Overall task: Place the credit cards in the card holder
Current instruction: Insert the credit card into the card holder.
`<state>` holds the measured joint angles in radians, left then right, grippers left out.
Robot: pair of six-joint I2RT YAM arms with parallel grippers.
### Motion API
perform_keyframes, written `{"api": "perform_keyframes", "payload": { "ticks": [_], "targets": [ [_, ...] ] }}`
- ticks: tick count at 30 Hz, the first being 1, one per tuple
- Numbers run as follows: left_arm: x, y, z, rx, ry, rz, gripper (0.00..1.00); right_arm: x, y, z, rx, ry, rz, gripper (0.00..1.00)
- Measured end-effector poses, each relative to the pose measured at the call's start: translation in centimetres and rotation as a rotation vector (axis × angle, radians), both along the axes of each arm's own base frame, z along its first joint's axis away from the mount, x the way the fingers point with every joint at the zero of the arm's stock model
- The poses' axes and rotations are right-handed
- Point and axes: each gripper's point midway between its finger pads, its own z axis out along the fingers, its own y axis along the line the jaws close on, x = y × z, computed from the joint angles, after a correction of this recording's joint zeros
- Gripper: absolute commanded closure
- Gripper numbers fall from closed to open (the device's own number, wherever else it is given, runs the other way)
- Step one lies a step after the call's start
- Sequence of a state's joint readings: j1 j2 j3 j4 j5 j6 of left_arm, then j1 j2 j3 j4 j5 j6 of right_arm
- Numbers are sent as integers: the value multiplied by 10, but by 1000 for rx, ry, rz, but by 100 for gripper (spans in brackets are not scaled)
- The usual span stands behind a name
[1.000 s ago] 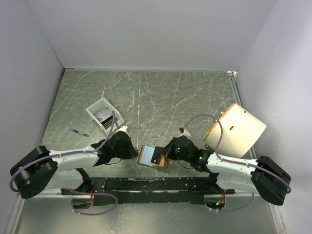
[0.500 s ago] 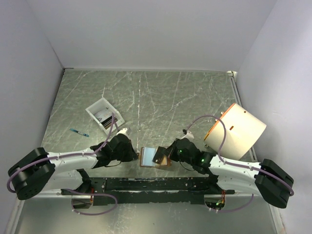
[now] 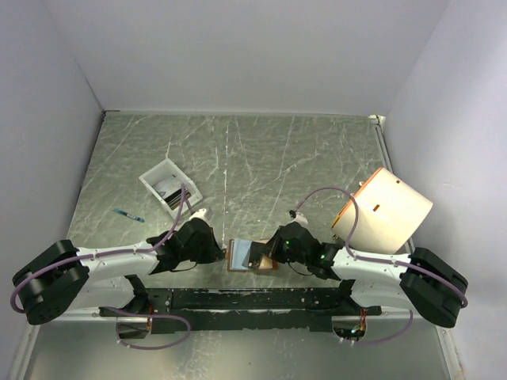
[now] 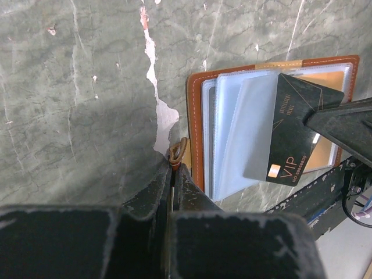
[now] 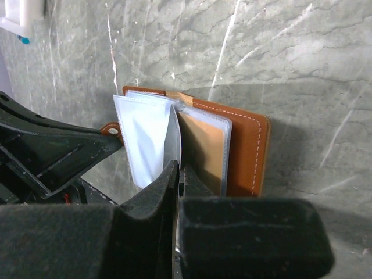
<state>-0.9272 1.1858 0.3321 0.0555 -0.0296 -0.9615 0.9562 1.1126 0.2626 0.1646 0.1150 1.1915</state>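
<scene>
Far left on the table (image 3: 261, 150): a small blue pen-like thing (image 3: 128, 214), then a white tray (image 3: 157, 175); its contents are too small to make out. My left gripper (image 4: 173, 168) has its fingers pinched fully together on the snap tab (image 4: 177, 152) at the card holder's left edge. The card holder (image 4: 195, 116) lies open on the table near the front edge, between my two grippers, with the brown cover down and the clear sleeves fanned out. A dark card (image 4: 296, 133) with gold VIP print sits tilted across the sleeves. Its left end shows through a clear sleeve, but I can't tell if it's actually in a pocket. My right gripper (image 5: 177, 174) is clamped tight on that card's right end, with no gap between the fingers. Far right is a cream cylinder (image 3: 388, 212) with an orange rim, well apart from the holder.
</scene>
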Motion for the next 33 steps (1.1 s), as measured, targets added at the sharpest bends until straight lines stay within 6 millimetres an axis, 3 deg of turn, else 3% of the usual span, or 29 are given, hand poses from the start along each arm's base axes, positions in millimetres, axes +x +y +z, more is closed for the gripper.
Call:
{"api": "perform_keyframes", "payload": {
  "ticks": [12,20,22,28,33],
  "targets": [
    [1,0,0,13,-4,-1,93,-3,1,3,-17,4,30,100],
    [2,0,0,38,-1,-5,93,-3,2,6,-16,-25,57,79],
    [2,1,0,42,-1,-7,93,-4,0,4,-29,-26,64,78],
    [2,1,0,45,-3,-10,93,-7,-4,0,-54,-20,73,100],
    [3,0,0,54,-5,-18,93,-6,-2,2,-48,-26,81,100]
  ]
}}
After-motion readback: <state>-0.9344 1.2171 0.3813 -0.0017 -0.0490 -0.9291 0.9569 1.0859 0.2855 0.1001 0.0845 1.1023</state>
